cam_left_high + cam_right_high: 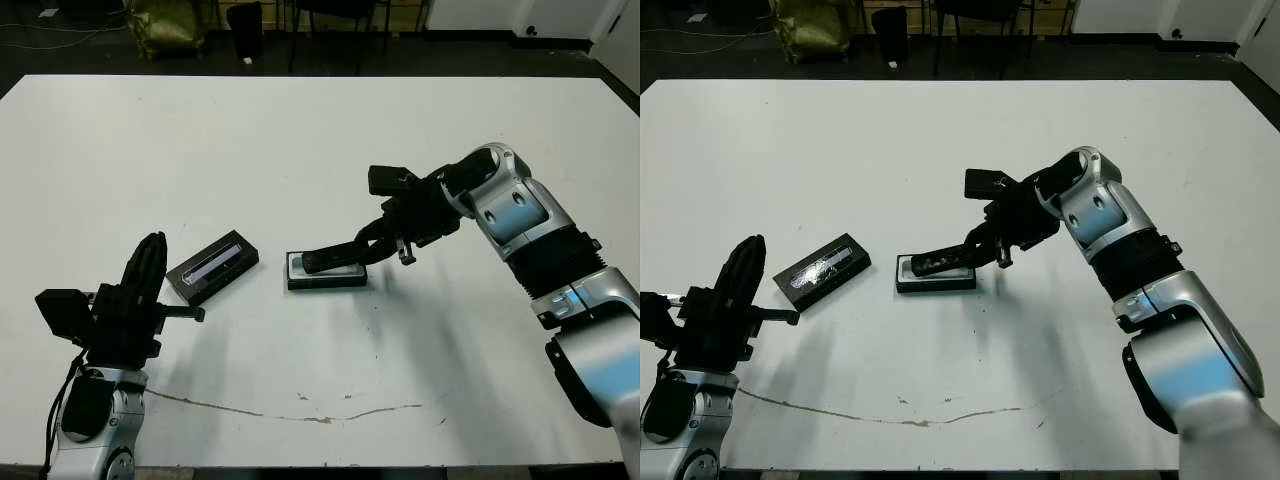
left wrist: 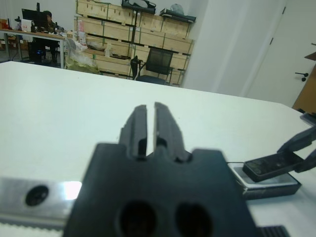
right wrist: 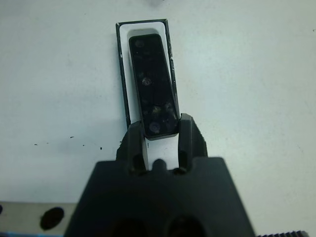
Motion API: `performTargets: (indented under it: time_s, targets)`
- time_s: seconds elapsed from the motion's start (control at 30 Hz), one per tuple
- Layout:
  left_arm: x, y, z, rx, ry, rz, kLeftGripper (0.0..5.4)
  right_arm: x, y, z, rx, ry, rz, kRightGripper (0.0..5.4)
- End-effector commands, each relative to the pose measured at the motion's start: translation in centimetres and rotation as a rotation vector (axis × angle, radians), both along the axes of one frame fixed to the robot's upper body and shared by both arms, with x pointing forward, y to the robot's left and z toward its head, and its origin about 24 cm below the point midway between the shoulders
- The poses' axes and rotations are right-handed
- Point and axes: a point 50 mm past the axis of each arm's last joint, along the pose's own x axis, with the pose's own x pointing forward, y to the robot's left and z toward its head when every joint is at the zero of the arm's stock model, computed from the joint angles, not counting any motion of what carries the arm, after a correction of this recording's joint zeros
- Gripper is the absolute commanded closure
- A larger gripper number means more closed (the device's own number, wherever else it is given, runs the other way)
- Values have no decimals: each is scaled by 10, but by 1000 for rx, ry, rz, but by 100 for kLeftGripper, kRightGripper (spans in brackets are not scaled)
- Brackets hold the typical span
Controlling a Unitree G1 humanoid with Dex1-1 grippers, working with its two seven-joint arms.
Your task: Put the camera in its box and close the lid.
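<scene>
Basically, right gripper [image 1: 372, 250] pinched the camera [image 1: 333, 259] by one end, tilted over the box [image 1: 326, 277] at frame centre; rigid, slick, light. Left gripper [image 2: 147, 123] was closed, empty.

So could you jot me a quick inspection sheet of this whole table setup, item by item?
Surface: white table, with a thin dark crack or scuff line near the front edge.
Camera: black bar, tilted over the box, far end low, near end raised in the right pincer.
Box: white-lined tray at table centre, open.
Lid: black with glossy stripe, lying apart on the table, on the box's left.
Clutter: nothing seen.
Right pincer: fingers closed on the camera's end.
Left pincer: fingers nearly together, holding nothing, near the front left corner.
Cables: black cable along the left arm.
Surroundings: chair, wooden crates, a person at a distant desk.
</scene>
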Motion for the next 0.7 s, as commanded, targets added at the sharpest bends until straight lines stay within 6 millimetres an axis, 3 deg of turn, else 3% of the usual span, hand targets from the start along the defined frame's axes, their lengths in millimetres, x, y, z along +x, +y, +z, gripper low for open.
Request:
performTargets:
  time_s: [0.03, 0.7]
  targets:
    - [-2, 0, -5, 6, 25, 1, 540, 0, -1, -6, -10, 7, -27, 526]
    - [-3, -1, -5, 2, 27, 6, 540, -8, 18, -7, -72, -17, 64, 530]
